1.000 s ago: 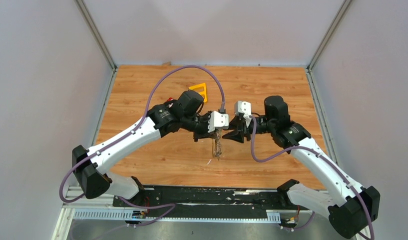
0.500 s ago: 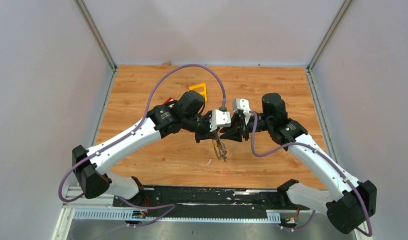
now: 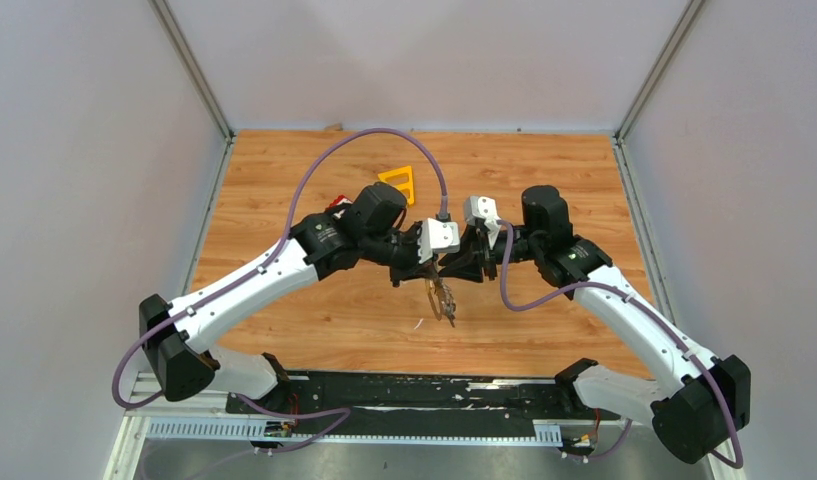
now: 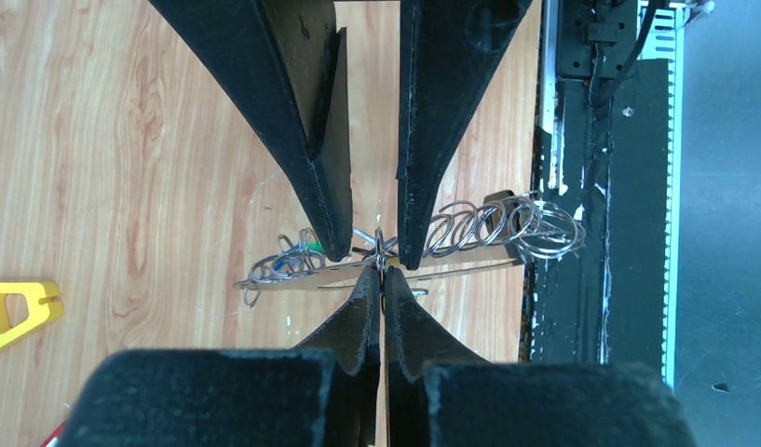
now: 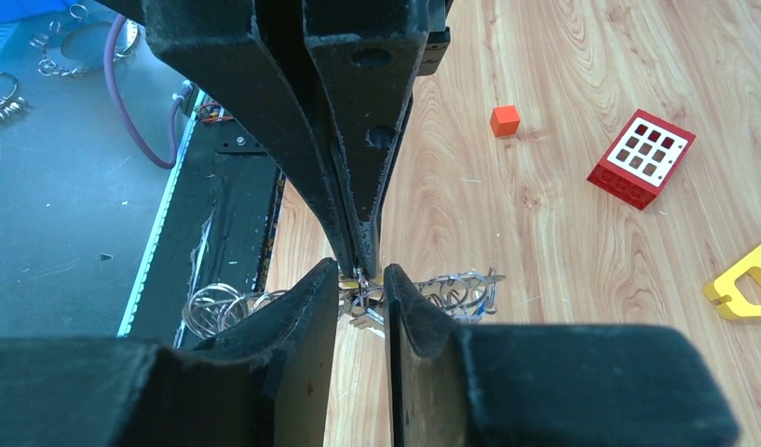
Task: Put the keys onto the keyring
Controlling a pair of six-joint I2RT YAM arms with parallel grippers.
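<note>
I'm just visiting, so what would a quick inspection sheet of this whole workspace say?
Surface: wooden table, light grain.
Job's things: keyring held up between the grippers; wire rings bunched on it.
Clutter: yellow frame, red brick, orange block.
Grippers: left gripper shut on the keyring; right gripper open, jaws straddling it.
Cables: purple cables arch over both arms.
Surroundings: white walls, black rail at near edge.

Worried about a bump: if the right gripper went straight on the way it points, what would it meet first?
The keyring at its tips, then likely the left gripper just behind; depth unclear.
</note>
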